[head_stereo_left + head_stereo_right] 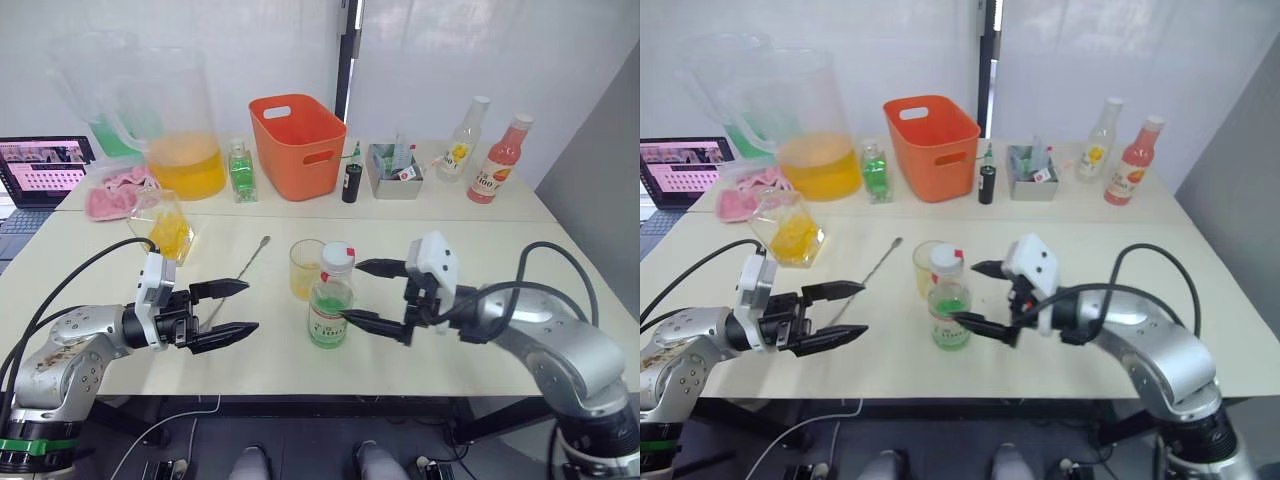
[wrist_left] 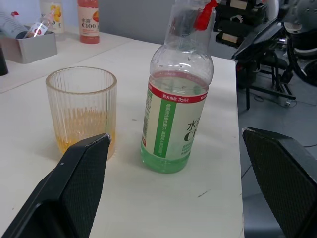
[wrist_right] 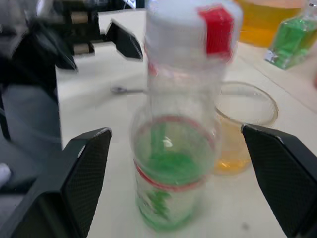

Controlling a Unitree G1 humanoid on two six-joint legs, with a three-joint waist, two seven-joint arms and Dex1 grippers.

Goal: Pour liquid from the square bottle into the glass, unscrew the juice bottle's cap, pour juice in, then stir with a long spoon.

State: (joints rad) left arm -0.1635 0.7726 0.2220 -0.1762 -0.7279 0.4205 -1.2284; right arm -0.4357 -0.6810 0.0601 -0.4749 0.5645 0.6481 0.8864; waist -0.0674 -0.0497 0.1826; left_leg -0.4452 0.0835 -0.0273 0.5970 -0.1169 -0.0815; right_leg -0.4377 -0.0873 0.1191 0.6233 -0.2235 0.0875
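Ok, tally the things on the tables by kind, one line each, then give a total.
Bottles: 5 (juice bottle, green square bottle, small dark bottle, yellow-flower bottle, pink bottle)
Glass: 1
Long spoon: 1
Pitchers: 2
Orange basket: 1
Grey tray: 1
Bags: 2
Laptop: 1
Total: 14

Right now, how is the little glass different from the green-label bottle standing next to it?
The glass is short, open-topped and ribbed; the juice bottle is taller, smooth and closed with a white cap. The glass holds a little orange-yellow liquid at its bottom; the juice bottle holds pale green liquid to about half. The juice bottle carries a green label; the glass has none. Both are clear, stand upright on the table, and neither is held.
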